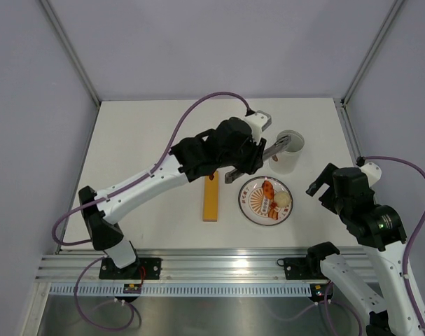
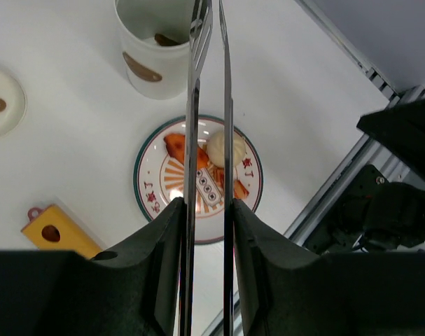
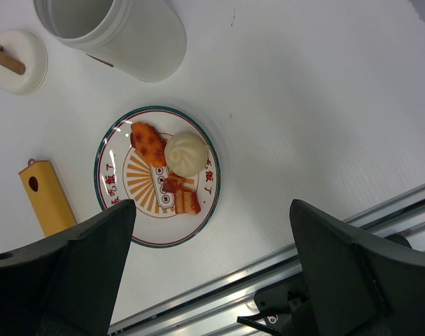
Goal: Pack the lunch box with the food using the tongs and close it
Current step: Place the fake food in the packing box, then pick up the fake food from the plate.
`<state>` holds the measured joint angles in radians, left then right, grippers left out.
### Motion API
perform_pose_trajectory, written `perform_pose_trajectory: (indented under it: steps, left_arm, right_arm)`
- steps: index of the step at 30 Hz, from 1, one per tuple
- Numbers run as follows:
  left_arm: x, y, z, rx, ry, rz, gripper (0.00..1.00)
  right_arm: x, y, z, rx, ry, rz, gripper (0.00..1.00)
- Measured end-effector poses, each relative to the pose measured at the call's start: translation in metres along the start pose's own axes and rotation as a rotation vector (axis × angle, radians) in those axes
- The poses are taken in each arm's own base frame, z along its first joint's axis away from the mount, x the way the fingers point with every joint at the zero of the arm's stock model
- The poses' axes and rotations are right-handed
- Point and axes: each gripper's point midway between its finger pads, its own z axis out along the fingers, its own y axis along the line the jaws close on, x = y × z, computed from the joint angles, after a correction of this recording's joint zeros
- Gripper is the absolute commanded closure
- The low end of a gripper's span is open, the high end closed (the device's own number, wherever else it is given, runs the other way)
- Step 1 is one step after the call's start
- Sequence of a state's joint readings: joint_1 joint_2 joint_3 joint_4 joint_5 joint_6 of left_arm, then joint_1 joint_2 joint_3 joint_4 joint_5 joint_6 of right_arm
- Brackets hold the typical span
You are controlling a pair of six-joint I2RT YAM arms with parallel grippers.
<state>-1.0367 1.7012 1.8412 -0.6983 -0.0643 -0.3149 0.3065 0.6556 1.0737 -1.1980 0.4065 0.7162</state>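
Observation:
My left gripper is shut on the tongs, whose two thin grey arms run forward from between its pads. The tong tips stand slightly apart at the rim of the white lunch box, with nothing between them. A brown piece lies inside the tub. The food on the patterned plate is an orange-red piece, a pale bun and brown pieces. My right gripper hangs open over the table's right side, beside the plate.
A round white lid with a brown tab lies left of the lunch box. An orange bar lies left of the plate. The aluminium rail runs along the near edge.

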Motion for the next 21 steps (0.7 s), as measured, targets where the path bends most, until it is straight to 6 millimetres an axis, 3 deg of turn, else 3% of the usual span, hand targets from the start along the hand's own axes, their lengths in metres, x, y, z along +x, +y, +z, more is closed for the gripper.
perform_pose_trajectory:
  steps: [3, 8, 12, 16, 21]
  left_arm:
    - [0.027, 0.002, -0.011, -0.004, 0.039, -0.018, 0.65]
    - [0.090, 0.009, -0.001, -0.038, 0.178, -0.034, 0.63]
    - [0.136, 0.009, 0.001, -0.053, 0.290, -0.013, 0.50]
    - [0.154, 0.002, 0.001, -0.033, 0.330, 0.014, 0.46]
    - [0.160, -0.004, 0.001, -0.012, 0.344, 0.033, 0.46]
  right_arm:
    - [0.000, 0.000, 0.000, 0.000, 0.000, 0.000, 0.01]
    - [0.000, 0.000, 0.000, -0.001, 0.000, 0.001, 0.01]
    - [0.000, 0.000, 0.000, -0.002, 0.000, 0.001, 0.01]
    - [0.000, 0.000, -0.001, -0.002, -0.001, 0.002, 0.01]
    - [0.000, 0.000, -0.001, -0.002, -0.001, 0.004, 0.00]
